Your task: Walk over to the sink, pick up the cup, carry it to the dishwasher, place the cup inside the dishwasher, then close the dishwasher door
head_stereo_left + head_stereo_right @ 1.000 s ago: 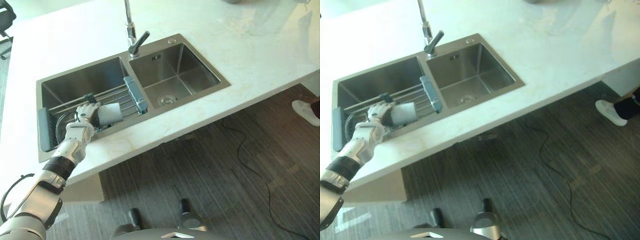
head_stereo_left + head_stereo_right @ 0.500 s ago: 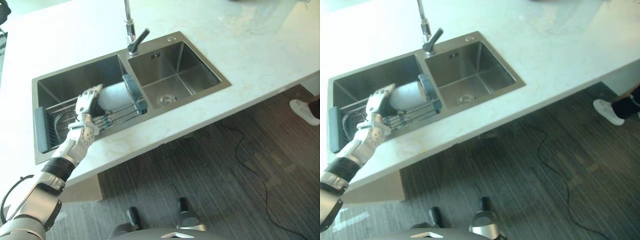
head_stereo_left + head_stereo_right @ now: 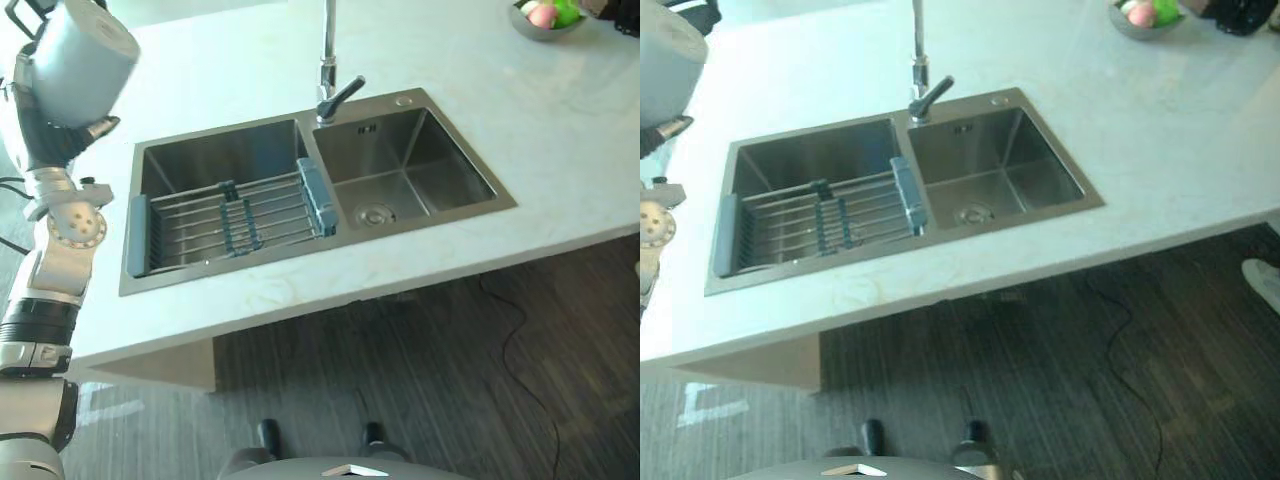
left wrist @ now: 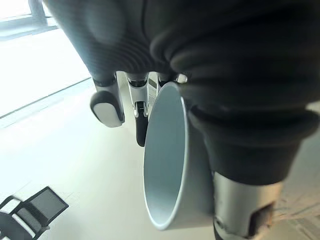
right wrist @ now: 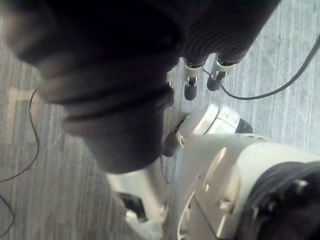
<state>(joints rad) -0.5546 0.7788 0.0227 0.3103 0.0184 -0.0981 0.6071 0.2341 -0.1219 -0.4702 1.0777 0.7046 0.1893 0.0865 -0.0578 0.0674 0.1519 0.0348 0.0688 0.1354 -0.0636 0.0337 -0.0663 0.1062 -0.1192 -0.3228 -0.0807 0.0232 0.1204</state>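
Left of sink (image 3: 440,160), left hand (image 3: 42,135) fingers (image 4: 106,105) curl round cup (image 3: 80,60); right hand (image 5: 192,82) relaxed.

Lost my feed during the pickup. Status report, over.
Left robot hand shut on cup, held high, clear of the sink. Right robot hand open, idle, low over floor. Rack sits in the sink.

The grey cup (image 3: 668,60) shows high at far left, apart from the rack (image 3: 790,215) in the sink (image 3: 1032,150).
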